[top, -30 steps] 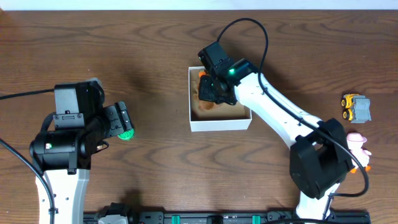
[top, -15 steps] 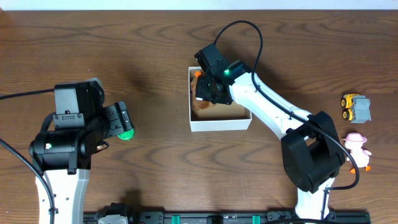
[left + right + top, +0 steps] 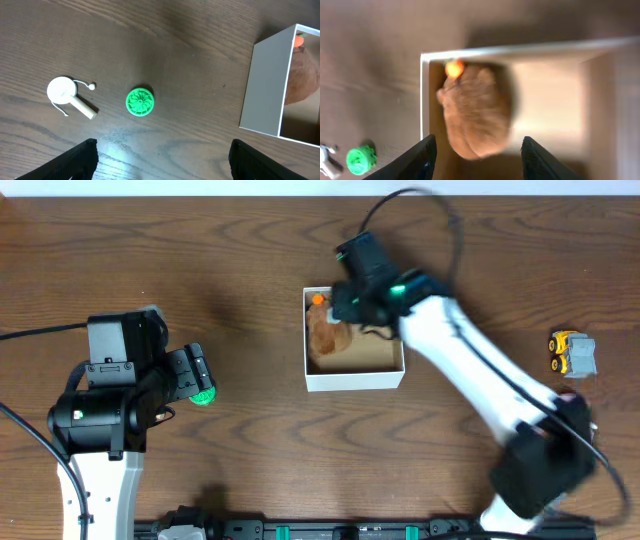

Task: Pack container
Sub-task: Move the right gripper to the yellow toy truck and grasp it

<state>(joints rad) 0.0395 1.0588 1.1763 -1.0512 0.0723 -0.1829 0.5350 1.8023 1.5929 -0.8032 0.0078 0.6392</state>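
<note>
Green plastic catches the eye on the left: a small ribbed wheel (image 3: pixel 140 102) lies on the table (image 3: pixel 175 45), just right of a white disc on a short stick (image 3: pixel 65 92). The left hand (image 3: pixel 163 152) hangs over both with its fingers spread wide, holding nothing.

Right of that, well apart from the wheel, the container (image 3: pixel 353 380) stands near the middle of the table. The right hand (image 3: pixel 477 150) is over its open top, fingers wide with nothing between them. A brown furry toy (image 3: pixel 477 112) with an orange tip lies inside against the left wall.

So I'd say the drop is made and the job now is to get that hand away cleanly. It should keep the fingers above the rim, where they already are, while swinging away, since light cardboard would likely skid or tip at a knock. The yellow truck (image 3: pixel 572 352) far to the right looks the natural next pick for that arm, and the wheel suits the left.

The container itself is a small square cardboard box, white outside and plain tan inside, open-topped and sitting flat. The toy fills roughly its left half. The right half of the floor is bare, so later pieces should go there.
</note>
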